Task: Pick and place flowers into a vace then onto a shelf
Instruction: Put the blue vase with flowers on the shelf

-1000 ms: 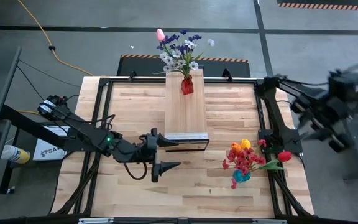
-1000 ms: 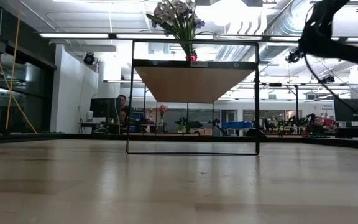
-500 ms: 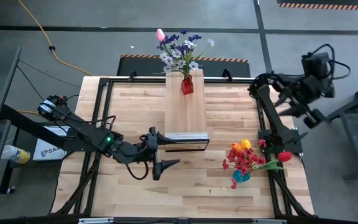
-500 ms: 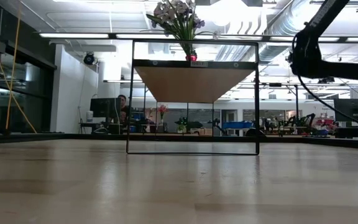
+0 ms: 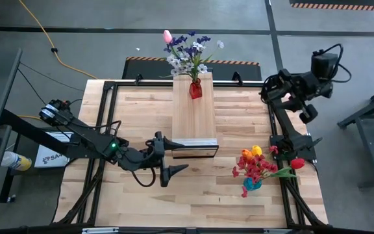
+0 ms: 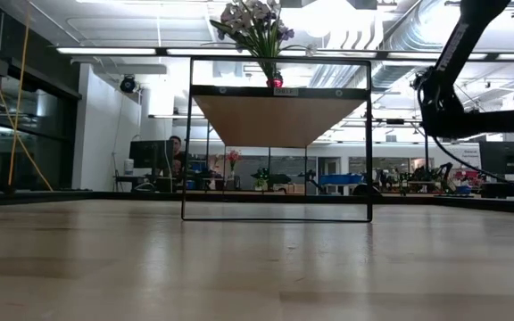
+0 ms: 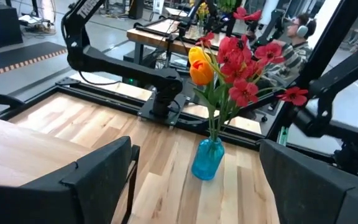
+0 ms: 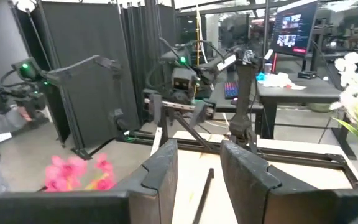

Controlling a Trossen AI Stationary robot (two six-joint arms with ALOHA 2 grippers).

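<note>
Reading "SHELF": small label (image 6: 286,92) on shelf (image 6: 279,91) edge

Your desk (image 5: 141,110) is pale wood planks, smooth with a soft satin sheen, framed by matt black metal rails (image 5: 109,84). The shelf (image 5: 193,117) shows the same light wood, with a bright metallic strip (image 5: 193,142) at its near end. The blue vase (image 7: 208,160) looks like glossy, see-through glass; the red vase (image 5: 195,89) is also shiny. The flowers (image 7: 229,62) read as matt cloth or plastic petals on smooth green plastic stems. Your left tool (image 7: 191,180) has matt black plastic fingers (image 7: 98,174); your right tool (image 8: 197,165) looks the same.
</note>
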